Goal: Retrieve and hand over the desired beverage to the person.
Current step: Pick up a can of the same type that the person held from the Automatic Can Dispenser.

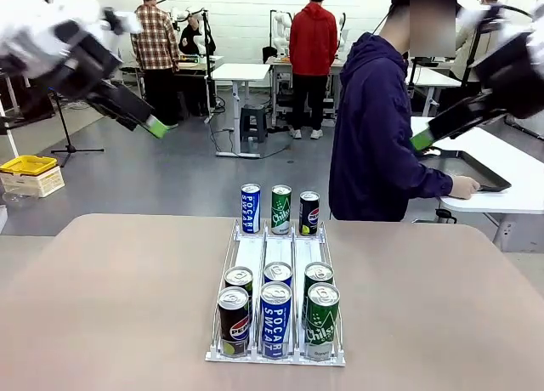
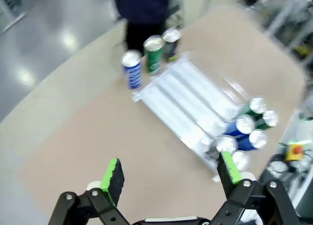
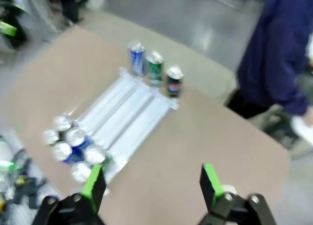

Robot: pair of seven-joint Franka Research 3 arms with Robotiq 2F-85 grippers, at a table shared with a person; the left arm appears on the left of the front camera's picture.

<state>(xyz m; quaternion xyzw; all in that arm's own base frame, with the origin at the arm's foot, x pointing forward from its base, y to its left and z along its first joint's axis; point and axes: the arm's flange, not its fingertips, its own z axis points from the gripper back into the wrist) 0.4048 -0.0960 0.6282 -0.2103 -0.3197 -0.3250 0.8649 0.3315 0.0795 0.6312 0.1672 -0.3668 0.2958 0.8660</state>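
Observation:
A white wire rack (image 1: pixel 252 253) lies mid-table with six beverage cans at its near end: a Pepsi (image 1: pixel 234 321), a blue Pocari (image 1: pixel 275 319), a green can (image 1: pixel 322 320) and three more behind them. Beyond its far end stand a blue can (image 1: pixel 250 208), a green can (image 1: pixel 281 209) and a black Pepsi (image 1: pixel 309 213). The person (image 1: pixel 374 127) in a dark navy hooded jacket stands past the far edge, turned right, hand (image 1: pixel 465 185) on a side table. My left gripper (image 1: pixel 153 126) (image 2: pixel 171 171) hangs open high at the left, holding nothing. My right gripper (image 1: pixel 423 139) (image 3: pixel 152 182) hangs open high at the right, also holding nothing.
The beige table (image 1: pixel 102 306) has bare surface on both sides of the rack. A white side table (image 1: pixel 510 166) with a dark tray stands at the right. A yellow crate (image 1: pixel 28 165) sits on a pale box on the floor at the left. Several other people work at benches far behind.

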